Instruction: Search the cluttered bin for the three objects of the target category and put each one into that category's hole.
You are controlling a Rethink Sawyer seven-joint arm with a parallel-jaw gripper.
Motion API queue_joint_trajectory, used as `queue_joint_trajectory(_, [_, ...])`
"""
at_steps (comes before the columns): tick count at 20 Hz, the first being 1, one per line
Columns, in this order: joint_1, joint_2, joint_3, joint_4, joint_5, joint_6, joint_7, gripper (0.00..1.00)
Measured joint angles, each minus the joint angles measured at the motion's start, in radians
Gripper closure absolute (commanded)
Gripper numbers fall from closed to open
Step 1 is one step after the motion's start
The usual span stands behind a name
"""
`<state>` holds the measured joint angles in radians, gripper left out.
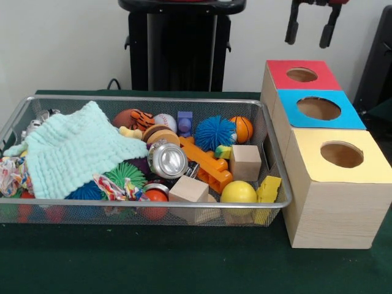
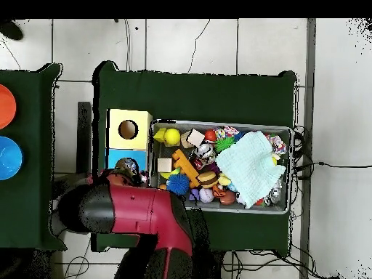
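The wire mesh bin (image 1: 153, 98) lies on the green table, full of clutter; it also shows in the overhead view (image 2: 293, 167). A crinkly clear wrapper (image 1: 35, 122) peeks out at the bin's far left corner beside the mint cloth (image 1: 73, 150); the overhead view shows it at the bin's right end (image 2: 275, 194). I see no other wrappers. The red-topped box's hole (image 1: 302, 75) is open and shows the light wooden inside. My gripper (image 1: 310, 27) hangs open and empty high above the blue-topped box. In the overhead view my arm (image 2: 134, 211) hides the gripper and the red box.
The blue-topped box (image 1: 318, 108) and the yellow-topped box (image 1: 342, 154) stand in a row right of the bin. A silver can (image 1: 166, 160), orange brick (image 1: 207, 164), wooden blocks (image 1: 245, 162), yellow ball (image 1: 238, 192) and blue spiky ball (image 1: 214, 131) fill the bin.
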<state>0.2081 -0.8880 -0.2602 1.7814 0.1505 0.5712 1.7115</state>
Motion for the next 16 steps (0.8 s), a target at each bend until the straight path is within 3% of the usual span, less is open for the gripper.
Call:
queue_joint_trajectory(7, [-0.062,-0.002,-0.011,0.000,-0.016,-0.011,0.000,0.00])
queue_joint_trajectory(16, [-0.208,-0.013,-0.004,0.019,-0.077,-0.114,0.000,0.00])
